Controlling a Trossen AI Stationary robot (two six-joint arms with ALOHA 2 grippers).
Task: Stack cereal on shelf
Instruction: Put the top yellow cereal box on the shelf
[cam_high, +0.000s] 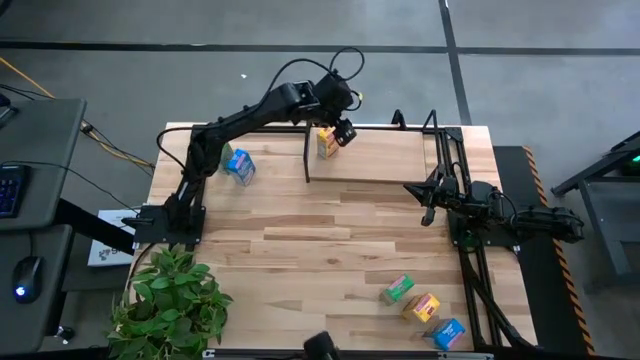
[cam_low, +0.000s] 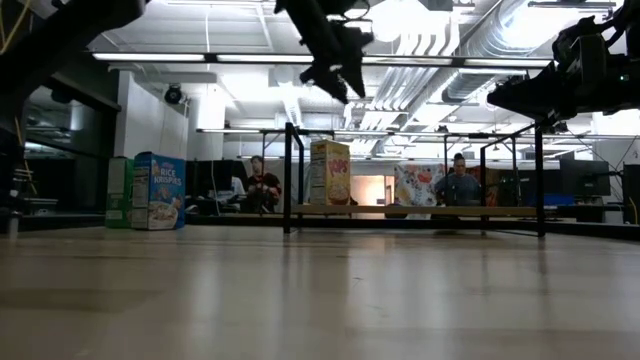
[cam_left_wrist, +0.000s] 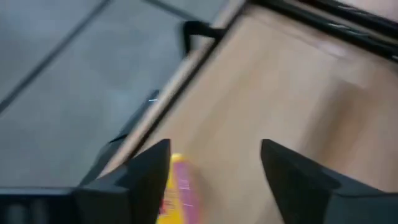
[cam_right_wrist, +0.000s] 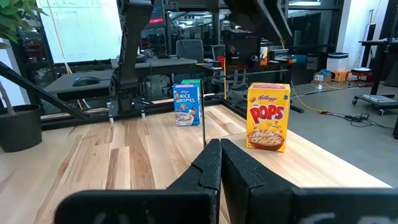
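The yellow box (cam_right_wrist: 268, 117) standing upright on the shelf board (cam_high: 385, 160) reads "Kellogg's POPS" in red letters on its face. Beyond it, on the tabletop (cam_high: 300, 250), a blue box (cam_right_wrist: 186, 104) reads "RICE KRISPIES"; a green box (cam_right_wrist: 195, 81) stands right behind it and is almost wholly hidden, so its print cannot be read. Three more boxes, green (cam_high: 397, 289), yellow-orange (cam_high: 421, 306) and blue (cam_high: 449, 333), lie close together at the near right corner, too small to read.

The left tool (cam_high: 343, 131) hangs just above and slightly to the side of the POPS box, fingers spread apart with nothing between them. In its wrist view the picture is smeared; only a yellow sliver with red print (cam_left_wrist: 178, 190) shows against one finger (cam_left_wrist: 149, 177), and whether they touch cannot be told. The level view cuts the left arm off at the top, showing only the tool above the box (cam_low: 330, 172) and part of the arm at the left.

The left arm reaches from its base at the tabletop's left edge, stretched long toward the shelf's left end, wrist bent downward. The right tool (cam_high: 428, 192) waits by the shelf's right end, well apart from every box, its fingers (cam_right_wrist: 214, 165) pressed together on nothing.

People sit at desks far behind the shelf.
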